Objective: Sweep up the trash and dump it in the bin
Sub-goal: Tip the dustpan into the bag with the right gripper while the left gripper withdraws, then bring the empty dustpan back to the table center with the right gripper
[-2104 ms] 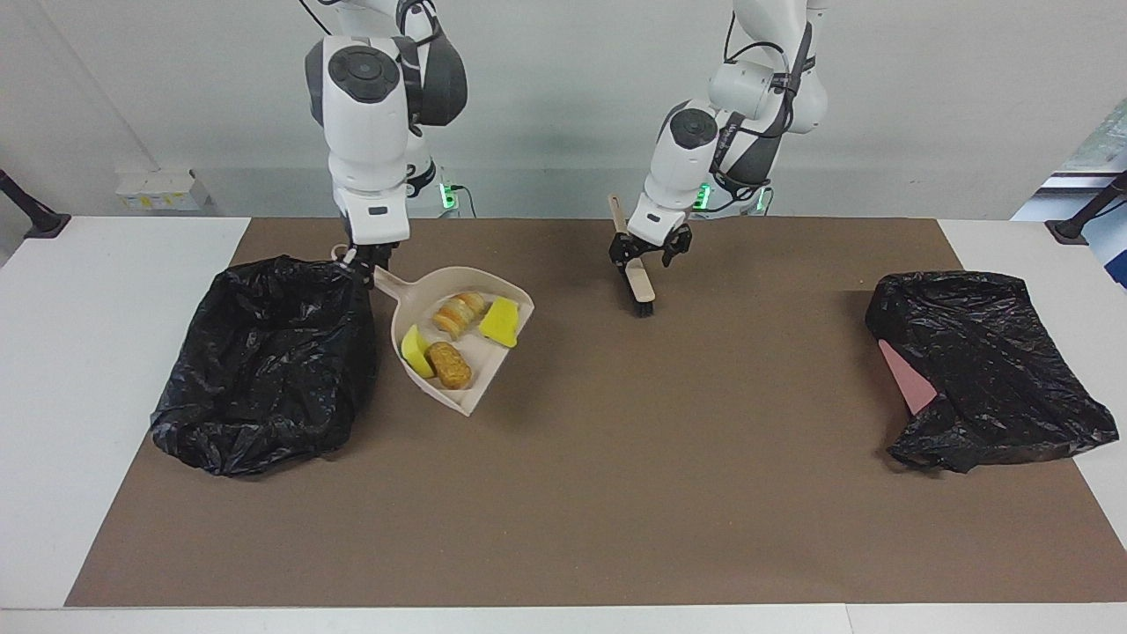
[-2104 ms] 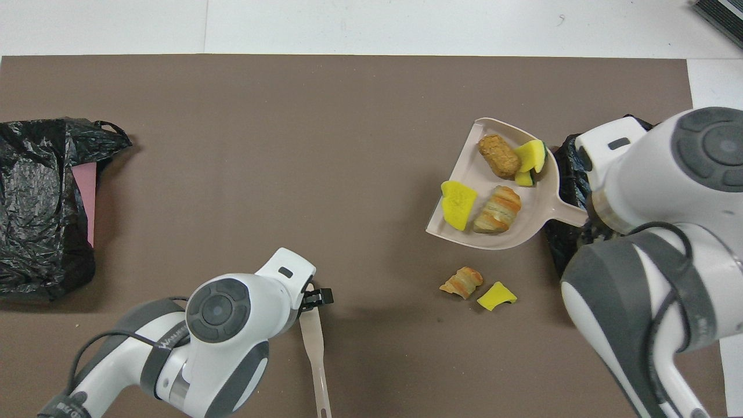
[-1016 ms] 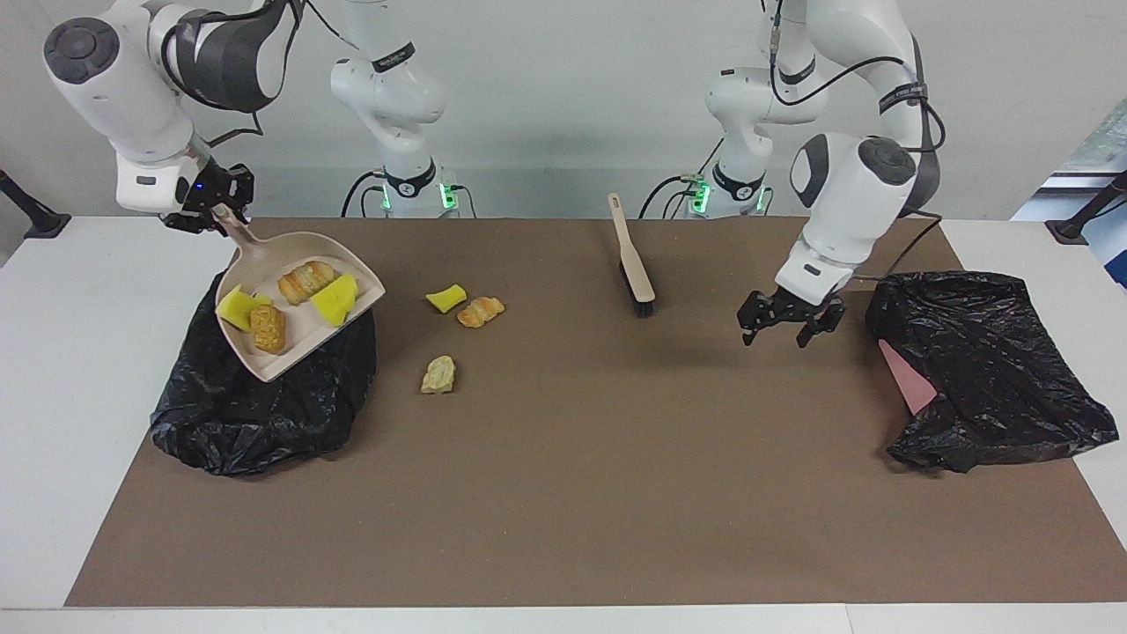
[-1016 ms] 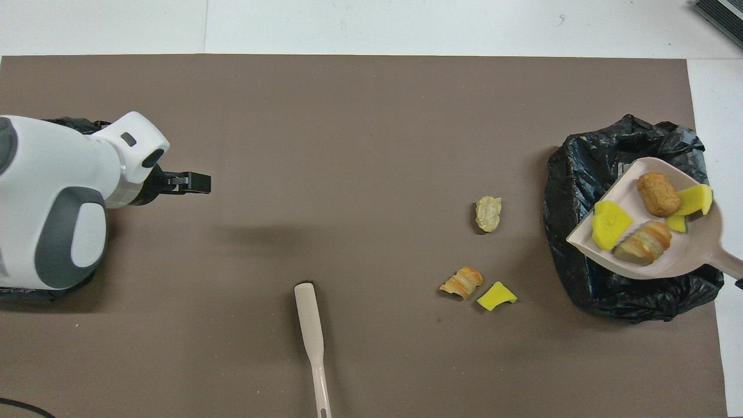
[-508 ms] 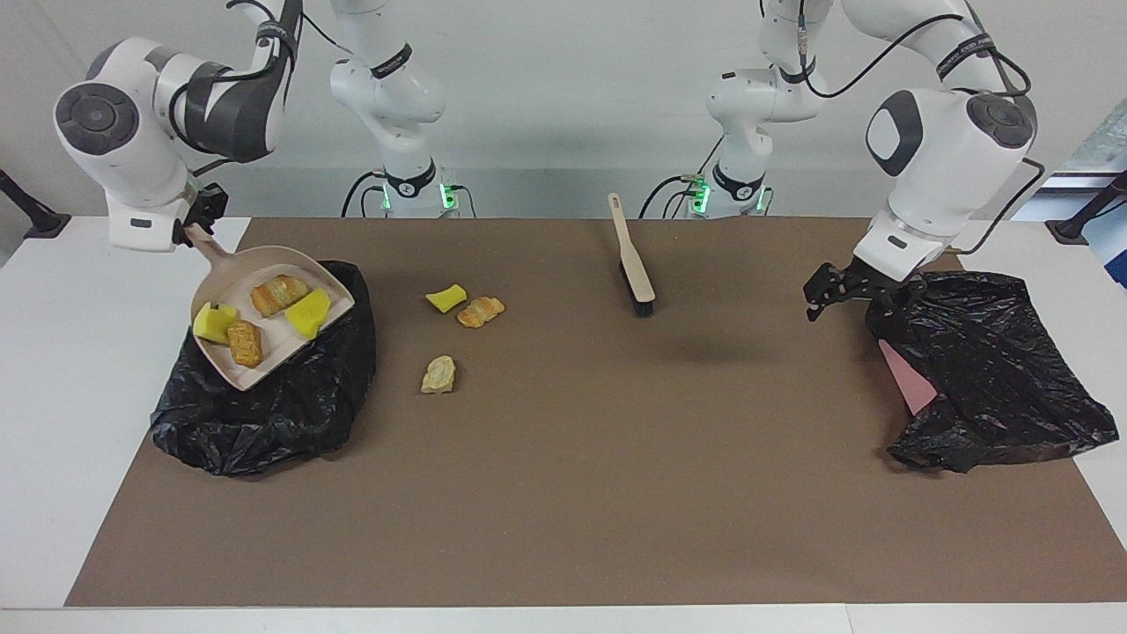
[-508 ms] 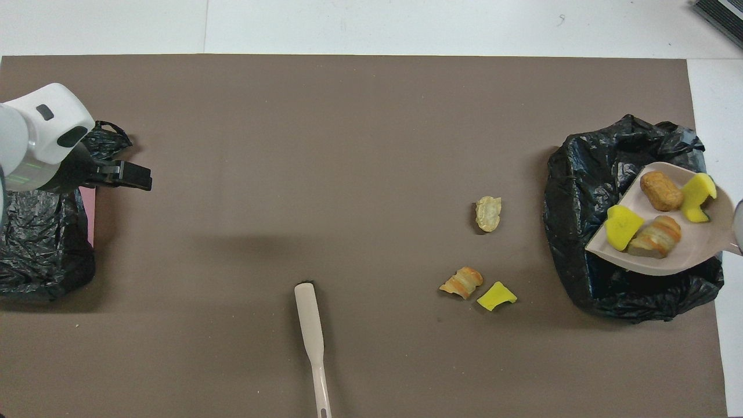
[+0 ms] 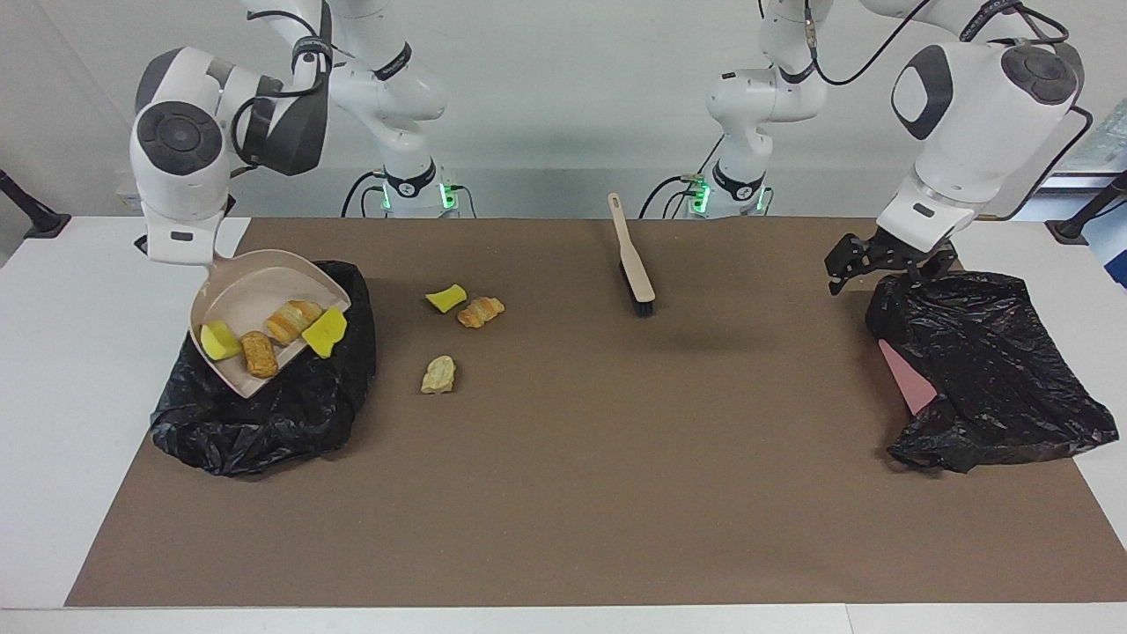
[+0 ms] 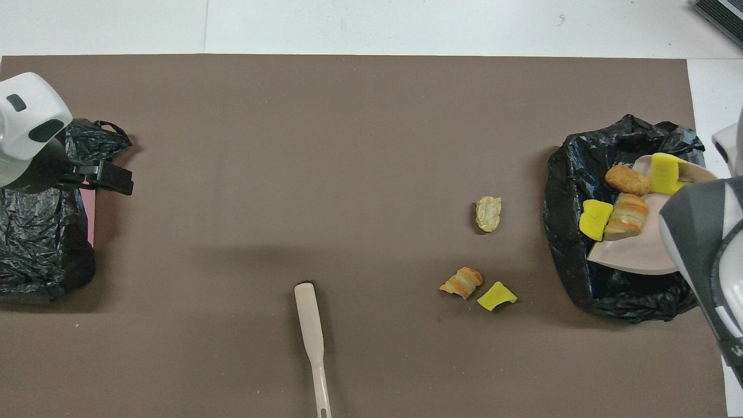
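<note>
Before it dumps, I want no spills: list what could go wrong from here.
1. Four scraps sit at the lip of the tilted dustpan over the limp, crumpled bin bag; some may bounce off its folds onto the mat.
2. Three scraps lie on the mat and the brush lies unheld, with the left claw open over the other bag; they could go unswept.

Tilted dustpan (image 8: 638, 258) over black bag (image 8: 580, 261)

Glossy crinkled plastic bin bag (image 7: 264, 414), matt brown table mat (image 7: 599, 458), smooth plastic dustpan (image 7: 242, 286).
</note>
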